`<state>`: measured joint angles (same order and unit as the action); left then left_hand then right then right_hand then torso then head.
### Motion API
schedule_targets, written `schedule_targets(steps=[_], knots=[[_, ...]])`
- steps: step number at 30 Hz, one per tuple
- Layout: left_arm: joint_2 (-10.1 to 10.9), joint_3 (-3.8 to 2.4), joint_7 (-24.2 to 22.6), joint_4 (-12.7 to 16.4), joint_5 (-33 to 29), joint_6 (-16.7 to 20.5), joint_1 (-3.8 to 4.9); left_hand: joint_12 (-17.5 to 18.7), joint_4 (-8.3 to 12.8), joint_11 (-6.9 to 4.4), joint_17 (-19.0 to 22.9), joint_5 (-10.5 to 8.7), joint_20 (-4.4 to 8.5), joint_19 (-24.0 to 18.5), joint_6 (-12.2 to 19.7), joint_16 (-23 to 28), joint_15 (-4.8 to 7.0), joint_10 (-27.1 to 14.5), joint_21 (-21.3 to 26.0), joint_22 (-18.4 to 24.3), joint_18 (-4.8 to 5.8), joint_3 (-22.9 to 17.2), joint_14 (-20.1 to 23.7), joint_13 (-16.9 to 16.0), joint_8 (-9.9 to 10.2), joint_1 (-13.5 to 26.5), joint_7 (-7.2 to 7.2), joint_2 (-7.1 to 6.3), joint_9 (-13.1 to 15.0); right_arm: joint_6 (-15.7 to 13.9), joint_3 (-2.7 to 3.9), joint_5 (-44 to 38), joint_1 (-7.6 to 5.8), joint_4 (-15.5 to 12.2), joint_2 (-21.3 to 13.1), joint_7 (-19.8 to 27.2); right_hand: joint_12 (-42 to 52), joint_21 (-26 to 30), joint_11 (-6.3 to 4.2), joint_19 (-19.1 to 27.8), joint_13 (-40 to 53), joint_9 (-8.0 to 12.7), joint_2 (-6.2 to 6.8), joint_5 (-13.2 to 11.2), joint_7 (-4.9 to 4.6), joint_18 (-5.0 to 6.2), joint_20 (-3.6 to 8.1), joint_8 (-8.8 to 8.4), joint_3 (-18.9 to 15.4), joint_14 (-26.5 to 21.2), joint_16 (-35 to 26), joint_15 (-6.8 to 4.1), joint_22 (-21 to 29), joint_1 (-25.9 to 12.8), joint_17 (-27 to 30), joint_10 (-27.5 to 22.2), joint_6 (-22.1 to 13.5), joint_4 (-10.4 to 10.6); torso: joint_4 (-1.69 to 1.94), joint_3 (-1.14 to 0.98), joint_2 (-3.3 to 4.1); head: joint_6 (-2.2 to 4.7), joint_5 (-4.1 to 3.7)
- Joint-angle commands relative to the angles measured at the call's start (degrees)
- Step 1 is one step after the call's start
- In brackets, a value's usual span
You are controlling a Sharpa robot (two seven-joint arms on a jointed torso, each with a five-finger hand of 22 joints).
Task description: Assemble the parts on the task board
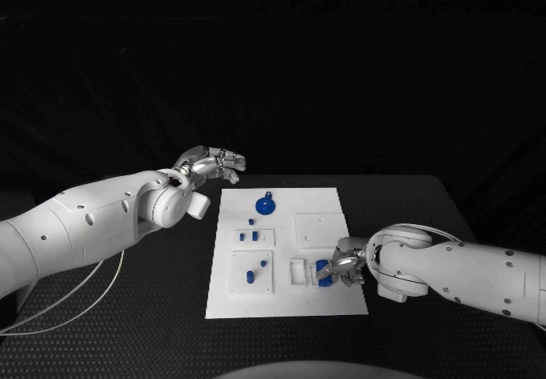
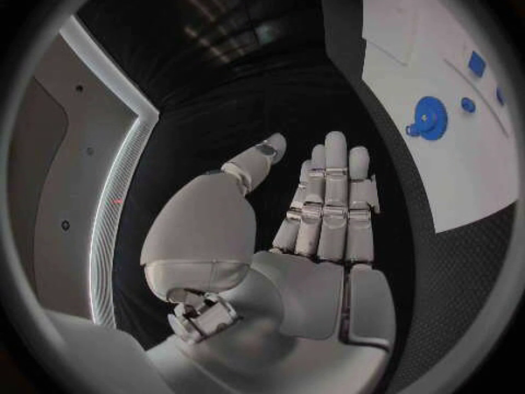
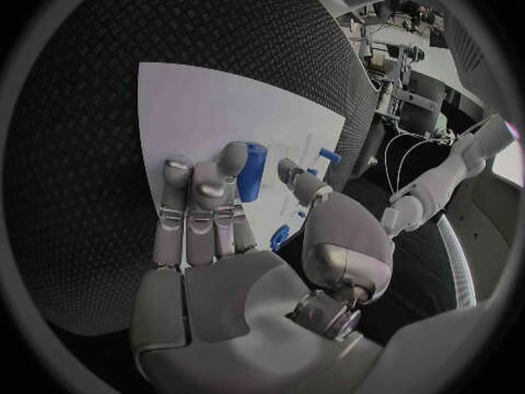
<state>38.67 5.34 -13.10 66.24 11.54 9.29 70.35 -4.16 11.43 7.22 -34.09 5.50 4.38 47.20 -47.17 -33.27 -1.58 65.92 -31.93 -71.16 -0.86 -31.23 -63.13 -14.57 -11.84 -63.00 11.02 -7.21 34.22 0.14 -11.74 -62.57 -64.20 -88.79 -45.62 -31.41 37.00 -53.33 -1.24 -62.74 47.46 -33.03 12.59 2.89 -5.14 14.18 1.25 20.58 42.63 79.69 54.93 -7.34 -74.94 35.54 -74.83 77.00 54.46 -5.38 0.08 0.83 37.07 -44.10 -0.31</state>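
Right hand at a blue part on the task board's near right corner

The right hand [image 1: 345, 267] is set over the task board [image 1: 330, 199], its fingers [image 3: 213, 184] hovering above a blue part [image 3: 252, 172]; it is not gripped. A knock could shift it. The left hand [image 1: 209, 166], fingers together, holds nothing beyond the board's far left corner.

From my station the desk [image 1: 136, 332] reads as a black, matt mat with a fine woven or dimpled grain; the task board [image 1: 285, 304] looks like smooth white plastic, matt, with no glare; the parts, such as the round blue piece [image 1: 265, 207], look like smooth blue plastic with a faint sheen; I see the left hand [image 1: 211, 166] as silvery metal segments, satin rather than mirror; the right hand [image 1: 342, 267] has the same finish, and its arm shell [image 1: 466, 272] is glossy white plastic.
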Motion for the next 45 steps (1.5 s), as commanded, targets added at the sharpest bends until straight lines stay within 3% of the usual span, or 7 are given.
schedule_targets(steps=[1, 7, 17, 24, 31, 35, 45], knots=[[-0.05, -0.02, -0.51, 0.2, -0.47, -0.98, 0.01, 0.13, -0.37, 0.19, -0.08, -0.3, -0.26, 0.13, 0.51, 0.39, 0.02, -0.17, 0.36, -0.09, -1.06, 0.09, -0.32, 0.07, -0.27, 0.48, -0.06, -0.14, -0.09, -0.75, 0.01, -2.11, 0.09, 0.61, 0.39, -0.29, 0.26, -0.26, -0.09, 0.13, 0.05, -0.11, -0.14, -0.09, -0.03, 0.82, 0.45, -0.29, 0.42, -0.46, 0.23, 0.13, -1.02, -0.27, 0.1, 0.47, -0.28, -0.09, -0.05, -0.02, 0.04, -0.03, 0.15], [0.05, -0.02, -0.44, 0.24, -0.48, -1.07, 0.01, 0.13, -0.4, 0.19, -0.12, -0.3, -0.26, 0.13, 0.52, 0.43, 0.02, -0.18, 0.39, -0.11, -1.06, 0.1, -0.32, 0.07, -0.28, 0.52, -0.06, -0.11, -0.1, -2.46, 0.01, -4.07, 0.25, 1.57, 1.05, -0.82, 0.32, -0.36, -0.09, 0.11, 0.08, -0.19, -0.25, -0.09, -0.03, 0.82, 0.47, -0.34, 0.53, -0.46, 0.4, 0.14, -1.01, -0.3, 0.19, 0.53, -0.27, -0.25, -0.07, -0.03, 0.08, -0.13, 0.34], [0.09, -0.01, -0.4, 0.3, -0.48, -1.18, 0.02, 0.12, -0.46, 0.19, -0.18, -0.3, -0.27, 0.13, 0.54, 0.49, 0.02, -0.18, 0.43, -0.15, -1.06, 0.12, -0.33, 0.07, -0.3, 0.57, -0.05, -0.08, -0.1, -1.68, 0.01, -4.09, 0.92, 2.91, 2.54, -0.98, 0.67, -0.85, -0.14, -0.13, 0.22, -0.53, -0.68, -0.08, 0.02, 0.82, 0.63, -0.44, 0.95, -0.28, 1.18, 0.11, -1.0, 0.03, 0.5, 0.99, -0.05, -1.25, -0.07, 0.0, 0.08, -0.43, 0.64], [0.16, -0.01, -0.31, 0.38, -0.48, -1.33, 0.02, 0.12, -0.48, 0.19, -0.22, -0.31, -0.27, 0.12, 0.55, 0.52, 0.02, -0.19, 0.45, -0.17, -1.06, 0.13, -0.33, 0.07, -0.31, 0.6, -0.05, -0.08, -0.11, -1.42, -0.01, -4.09, 1.18, 3.1, 3.0, -1.26, 0.9, -1.33, -0.25, -0.26, 0.27, -0.93, -2.26, -0.09, 0.12, 0.82, 0.78, -0.51, 1.73, -0.19, 1.94, 0.09, -0.96, 1.74, 0.97, 1.36, 0.38, -3.44, -0.07, 0.01, 0.1, -0.68, 0.85], [0.13, -0.01, -0.33, 0.45, -0.48, -1.38, 0.02, 0.12, -0.5, 0.19, -0.25, -0.31, -0.27, 0.12, 0.56, 0.55, 0.01, -0.2, 0.48, -0.19, -1.07, 0.14, -0.33, 0.07, -0.31, 0.61, -0.05, -0.07, -0.12, -1.38, -0.1, -4.33, 1.39, 3.21, 3.4, -1.59, 1.09, -1.72, -0.36, -0.4, 0.28, -1.22, -1.85, -0.09, 0.25, 0.82, 0.79, -0.56, 2.48, -0.12, 2.64, 0.07, -0.93, 2.78, 1.34, 1.74, 0.94, -4.78, -0.06, 0.05, 0.12, -0.83, 0.93], [0.3, -0.01, -0.26, 0.43, -0.48, -1.52, 0.02, 0.12, -0.02, 0.18, -0.45, -0.3, -0.25, 0.1, 0.62, 0.71, 0.03, -0.24, 0.58, -0.33, -1.11, 0.05, -0.33, 0.08, -0.36, 0.04, -0.07, -0.24, -0.14, -1.6, -0.11, -4.91, 1.41, 3.28, 3.23, -1.58, 1.24, -1.99, -0.42, -0.47, 0.28, -1.38, -2.19, 0.33, 0.32, 0.82, 0.77, -0.64, 3.37, -0.04, 3.11, 0.15, -0.91, 4.77, 1.71, 2.05, 1.42, -6.1, -0.04, -0.01, 0.12, -0.95, 1.38], [0.24, -0.01, -0.26, 0.37, -0.48, -1.51, 0.02, 0.11, -0.04, 0.21, -0.58, -0.34, -0.3, 0.14, 0.65, 0.81, 0.0, -0.24, 0.64, -0.42, -1.07, 0.13, -0.35, 0.07, -0.4, 0.11, -0.03, -0.19, -0.16, -2.82, -0.11, -4.74, 1.41, 2.51, 3.59, -1.43, 1.63, -2.46, -0.66, -0.78, 0.29, -1.52, -2.04, 0.49, 0.59, 0.82, 0.48, -0.75, 2.82, -0.05, 4.16, 0.28, -0.83, 4.83, 2.17, 2.83, 2.69, -6.25, -0.09, -0.03, 0.14, -0.85, 1.42]])
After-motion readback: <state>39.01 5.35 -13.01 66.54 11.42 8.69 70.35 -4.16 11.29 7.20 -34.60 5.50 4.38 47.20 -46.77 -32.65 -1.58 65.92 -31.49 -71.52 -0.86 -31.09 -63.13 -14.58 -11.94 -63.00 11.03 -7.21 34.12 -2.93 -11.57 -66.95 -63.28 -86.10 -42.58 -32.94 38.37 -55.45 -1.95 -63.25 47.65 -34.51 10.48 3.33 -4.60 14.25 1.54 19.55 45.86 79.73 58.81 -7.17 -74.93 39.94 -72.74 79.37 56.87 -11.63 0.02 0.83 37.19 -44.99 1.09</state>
